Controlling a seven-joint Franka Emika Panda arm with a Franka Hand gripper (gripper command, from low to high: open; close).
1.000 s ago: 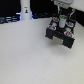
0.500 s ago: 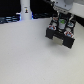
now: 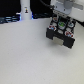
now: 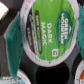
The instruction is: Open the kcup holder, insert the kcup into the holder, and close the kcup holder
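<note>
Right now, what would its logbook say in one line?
arm: over kcup holder | kcup: fills wrist view, green lid up | pincer: state unclear

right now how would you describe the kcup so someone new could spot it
Start at the black kcup holder on the white table, toward the exterior view's right, with the gripper directly over it. The kcup sits at the holder's top. Its bright green lid reading Dark Magic sets it apart from the black frame around it.
</note>
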